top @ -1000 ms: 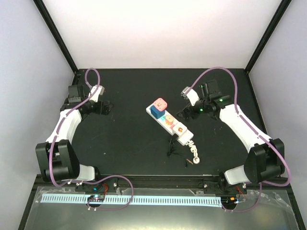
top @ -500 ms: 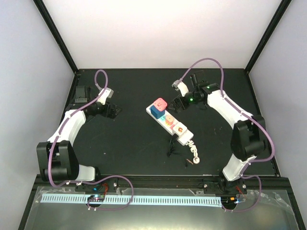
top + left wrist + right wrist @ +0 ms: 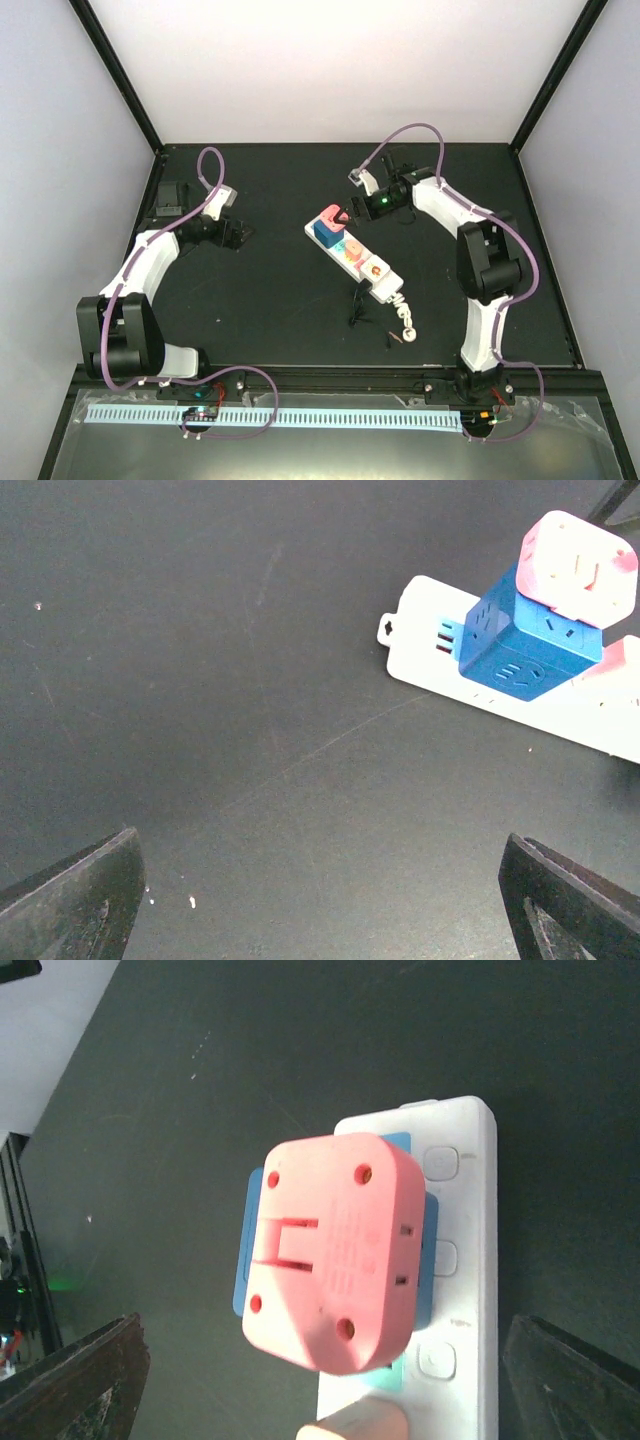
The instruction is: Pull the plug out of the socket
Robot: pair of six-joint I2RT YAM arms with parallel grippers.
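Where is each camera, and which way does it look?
Top camera: above and behind the arms, looking down at the table; both arms show, left gripper and right gripper open.
Left wrist: on the left arm, looking down toward the socket; its fingers frame the bottom corners.
Right wrist: just above the pink plug, looking down; its fingers show too.
All three see the pink plug on the blue block.

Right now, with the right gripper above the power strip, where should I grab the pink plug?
Probably take the pink plug by its two flat side faces, coming straight down from above. It sits on top of the blue block at the end of the power strip, sides clear, and the open right gripper hangs over it.
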